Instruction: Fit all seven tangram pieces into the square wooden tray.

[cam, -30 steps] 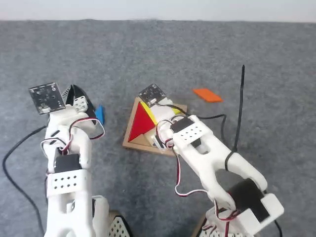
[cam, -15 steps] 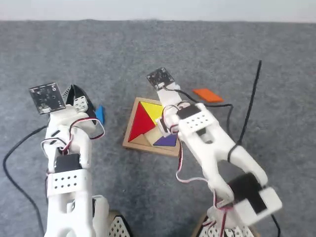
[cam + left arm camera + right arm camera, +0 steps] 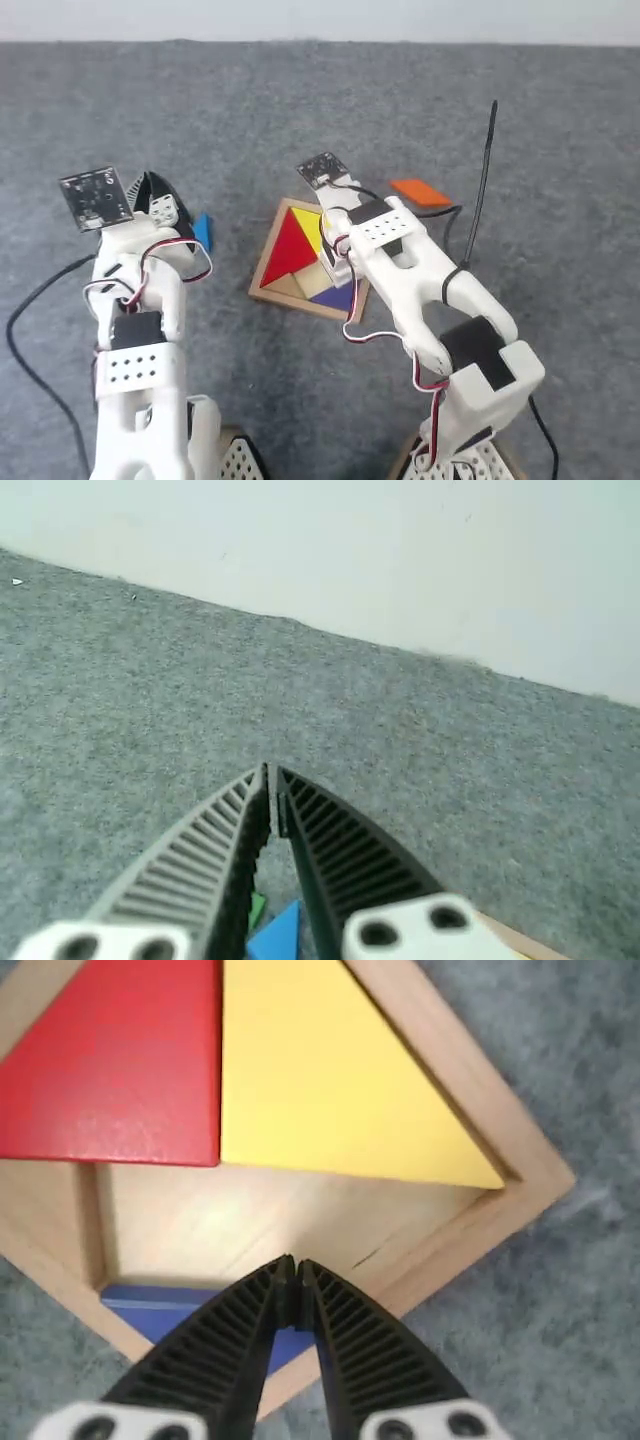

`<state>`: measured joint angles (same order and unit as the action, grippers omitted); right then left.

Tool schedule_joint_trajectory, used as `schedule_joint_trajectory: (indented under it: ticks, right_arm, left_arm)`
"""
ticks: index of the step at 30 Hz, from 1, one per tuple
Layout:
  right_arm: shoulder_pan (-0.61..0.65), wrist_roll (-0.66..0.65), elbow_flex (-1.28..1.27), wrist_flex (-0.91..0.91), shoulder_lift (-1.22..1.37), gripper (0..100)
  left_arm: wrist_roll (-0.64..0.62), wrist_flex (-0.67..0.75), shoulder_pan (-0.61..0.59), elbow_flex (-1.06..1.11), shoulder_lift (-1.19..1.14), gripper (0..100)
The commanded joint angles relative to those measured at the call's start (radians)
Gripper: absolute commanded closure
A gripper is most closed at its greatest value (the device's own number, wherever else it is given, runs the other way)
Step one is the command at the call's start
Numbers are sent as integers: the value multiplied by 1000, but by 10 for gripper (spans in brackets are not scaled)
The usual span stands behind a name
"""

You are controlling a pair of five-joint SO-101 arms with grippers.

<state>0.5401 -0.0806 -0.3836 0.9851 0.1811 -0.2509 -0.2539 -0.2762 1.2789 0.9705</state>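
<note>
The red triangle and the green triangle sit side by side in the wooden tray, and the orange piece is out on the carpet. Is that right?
Almost. The triangle beside the red triangle is yellow, not green: the right wrist view shows the yellow triangle edge to edge with it in the wooden tray. The orange piece does lie out on the carpet.

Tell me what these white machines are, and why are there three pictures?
They are robot arms, the left arm and the right arm, on a grey carpet. One picture looks down from above. The other two come from little cameras on each arm's wrist, looking along its pincher. The left pincher and right pincher are both shut and seem to hold nothing. A wooden tray has a red triangle, a yellow triangle and a purple triangle in it. An orange piece and a blue piece lie outside it.
</note>
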Motion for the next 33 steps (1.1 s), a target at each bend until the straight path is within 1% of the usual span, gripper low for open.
schedule_joint_trajectory:
  ticks: [1, 9, 12, 16, 22, 24, 27, 30, 33]
  right_arm:
    - [7, -77, 49, 25, -15, 985]
    - [148, -196, 44, 18, 4, 983]
    - [189, -209, 37, 25, 21, 983]
    - [171, -209, 44, 25, -2, 986]
    - [97, -203, 2, 47, -191, 986]
    - [85, -201, -54, 38, -280, 986]
    - [85, -187, -176, -15, -429, 986]
    - [87, -141, -325, -110, -564, 983]
    - [81, -127, -459, -209, -656, 983]
  left_arm:
    - [-8, 23, -3, -4, 28, 987]
    - [-8, 23, -3, -4, 31, 987]
    - [-8, 23, -3, -4, 31, 987]
    - [-8, 23, -3, -4, 29, 986]
    - [44, 21, 15, -7, 21, 985]
    - [74, -17, 34, -22, 20, 986]
    - [118, -147, 41, -108, -9, 987]
    - [118, -235, 28, -246, -155, 987]
    - [118, -310, 9, -406, -381, 987]
